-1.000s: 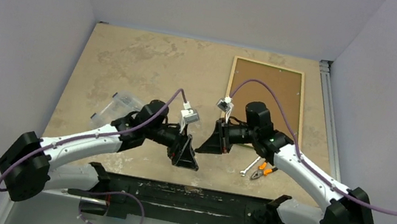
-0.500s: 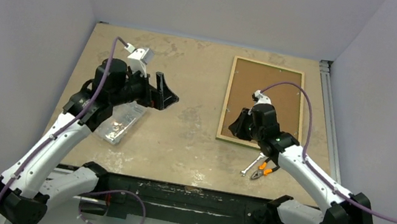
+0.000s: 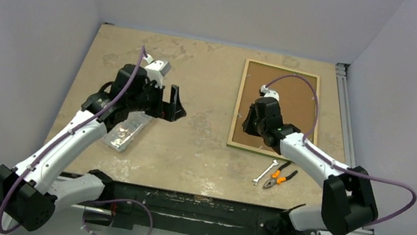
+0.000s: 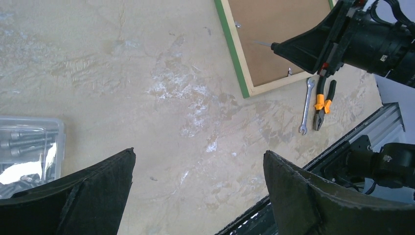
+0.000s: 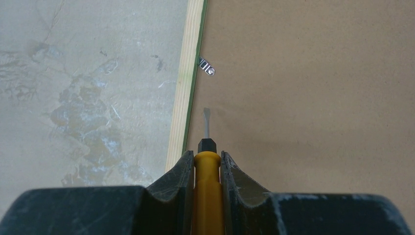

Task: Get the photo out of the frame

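Right jaws around yellow screwdriver

Tan, mottled surface, scuffed with pale patches. Carries at the far right the frame, flat and face down, narrow green border outside a pale wooden rail, brown back of the photo uppermost. Just off its near edge, a small wrench and orange-handled pliers, side by side. At the left, a clear plastic box of bolts, well apart from the frame.
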`<state>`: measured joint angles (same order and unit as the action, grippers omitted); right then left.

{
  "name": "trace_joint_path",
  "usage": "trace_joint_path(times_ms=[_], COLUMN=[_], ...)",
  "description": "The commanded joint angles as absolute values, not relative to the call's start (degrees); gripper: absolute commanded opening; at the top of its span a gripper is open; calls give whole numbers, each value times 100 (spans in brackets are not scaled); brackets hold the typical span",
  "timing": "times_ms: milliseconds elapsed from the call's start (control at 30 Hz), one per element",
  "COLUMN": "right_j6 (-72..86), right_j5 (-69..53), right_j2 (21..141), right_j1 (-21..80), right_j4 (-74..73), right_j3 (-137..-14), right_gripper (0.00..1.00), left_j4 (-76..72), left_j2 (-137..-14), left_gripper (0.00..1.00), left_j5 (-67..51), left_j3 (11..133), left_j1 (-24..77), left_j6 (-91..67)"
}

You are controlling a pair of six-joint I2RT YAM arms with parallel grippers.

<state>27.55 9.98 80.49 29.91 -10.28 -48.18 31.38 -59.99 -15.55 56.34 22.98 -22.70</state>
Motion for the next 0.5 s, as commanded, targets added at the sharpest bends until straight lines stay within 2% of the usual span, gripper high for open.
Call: trace_joint_path(times_ms=[0,467], right_j6=[2673,2668], right_j5=[1132,1118], right_j2=[8261,8890], right_j1=[2969,2969], right_j4=[-604,-290], right_j3=[-5220,-5518], right_gripper=[0,0], left_j4=[2925,2916], left_j2=[-5900,-5937], left_gripper=[99,99], left_j5=[-1673,-1740], left_j3=[5711,5713], left_j1=[2274,2268], left_j6=[-2019,-2000])
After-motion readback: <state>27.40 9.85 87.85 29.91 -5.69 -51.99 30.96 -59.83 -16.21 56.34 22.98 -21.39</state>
